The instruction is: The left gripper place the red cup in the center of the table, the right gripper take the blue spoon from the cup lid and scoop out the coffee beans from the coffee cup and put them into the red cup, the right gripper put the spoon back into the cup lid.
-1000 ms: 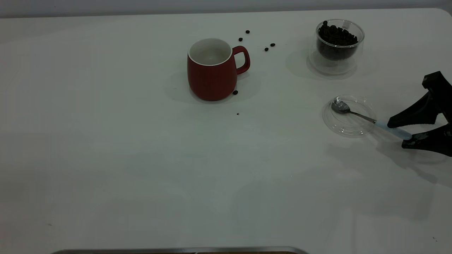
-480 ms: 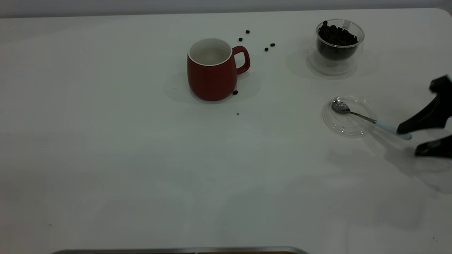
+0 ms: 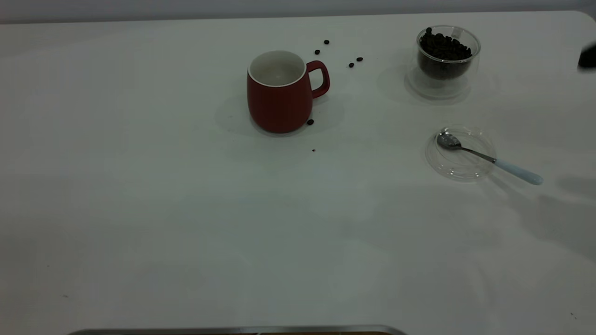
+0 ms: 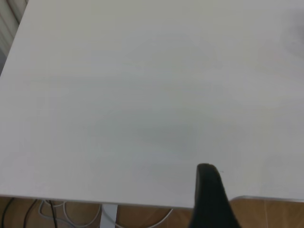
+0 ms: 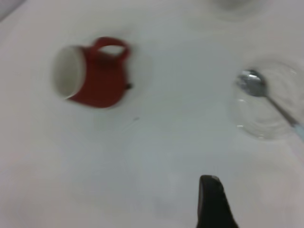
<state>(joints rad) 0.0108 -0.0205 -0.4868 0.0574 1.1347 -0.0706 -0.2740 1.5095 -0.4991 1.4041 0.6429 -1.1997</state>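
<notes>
With the blue spoon (image 3: 489, 159) lying bowl-down in the clear cup lid (image 3: 460, 152) and its pale handle jutting over the rim onto the table (image 3: 186, 209), you have little left to do but clear out cleanly. Your right gripper shows only as a dark sliver at the far right edge of the exterior view (image 3: 587, 57), well apart from the spoon; one finger (image 5: 212, 202) shows in its wrist view, so you cannot tell from these frames whether it is released or clenched, though it grips nothing visible. Lift away high and wide so nothing clips that overhanging handle. The red cup (image 3: 281, 91) stands upright near the table's center, the coffee cup (image 3: 443, 59) of beans beyond the lid. Several loose beans (image 3: 354, 62) lie scattered around the red cup. Your left gripper is off over bare table, one finger (image 4: 211, 199) visible, state unclear.
</notes>
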